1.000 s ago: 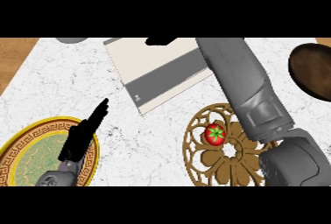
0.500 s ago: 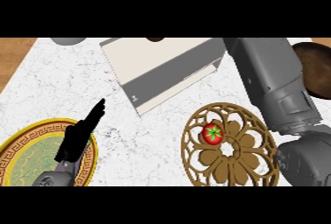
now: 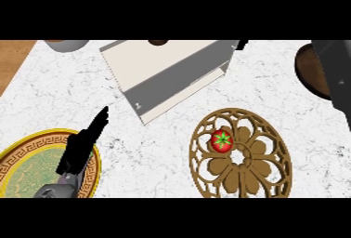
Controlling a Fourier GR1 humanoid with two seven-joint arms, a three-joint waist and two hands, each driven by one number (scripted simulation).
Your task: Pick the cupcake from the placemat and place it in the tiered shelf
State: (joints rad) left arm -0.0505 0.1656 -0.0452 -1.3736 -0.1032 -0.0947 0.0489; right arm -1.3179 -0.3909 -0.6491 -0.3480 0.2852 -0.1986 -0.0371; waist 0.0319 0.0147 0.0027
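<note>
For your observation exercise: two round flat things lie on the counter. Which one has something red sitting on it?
The brown openwork placemat at the right, carrying a red item; the gold-rimmed plate at the left lies under the left hand.

The right forearm is cut off at three o'clock, its black fingertips just showing at the top edge beside the tiered shelf. The tiered shelf runs past twelve o'clock. The plate is cropped at eight o'clock.

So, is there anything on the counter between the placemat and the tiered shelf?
Nothing visible. Only bare counter separates the placemat from the tiered shelf; the left hand is off to the side.
</note>
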